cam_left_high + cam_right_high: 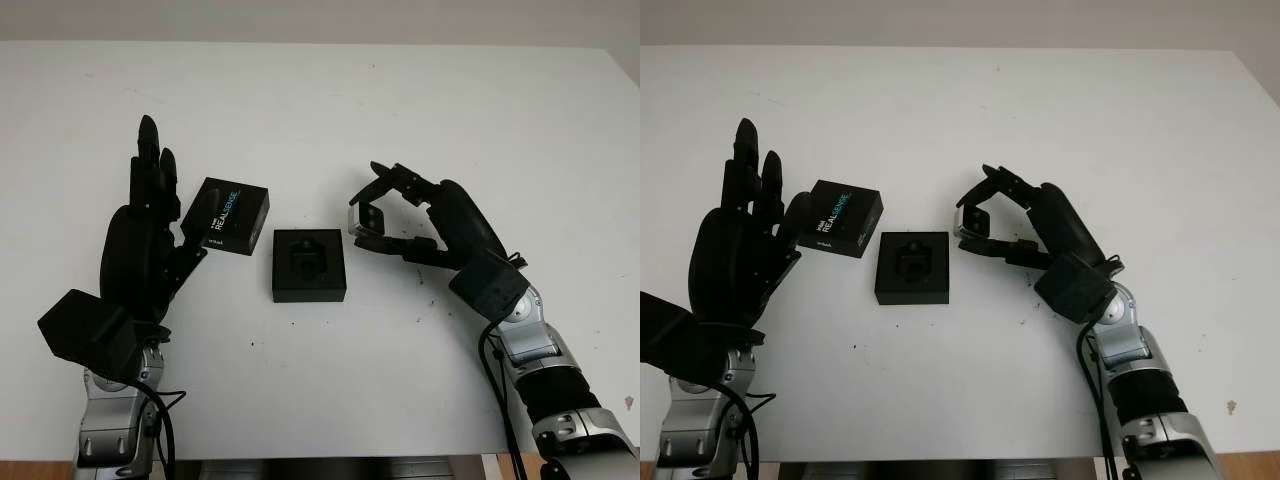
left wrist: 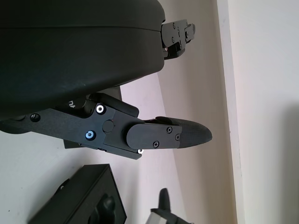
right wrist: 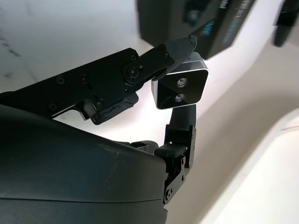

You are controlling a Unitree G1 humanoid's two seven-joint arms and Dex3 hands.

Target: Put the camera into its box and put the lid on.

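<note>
The small silver camera [image 1: 361, 221] is pinched in the fingertips of my right hand [image 1: 378, 212], which is shut on it just right of the box and a little above the table. In the right wrist view the camera [image 3: 180, 87] shows its two lenses between a finger and the thumb. The open black box [image 1: 309, 265] lies at the table's middle with a moulded hollow in its insert. Its black lid [image 1: 232, 215], printed REALSENSE, lies slightly turned to the left of the box. My left hand [image 1: 162, 205] stands open right beside the lid's left edge, holding nothing.
The white table [image 1: 330, 110] stretches far back and to both sides. Its front edge runs close below the arms. The box [image 2: 84, 198] and the camera's tip [image 2: 163, 215] appear past the left hand's fingers [image 2: 168, 135].
</note>
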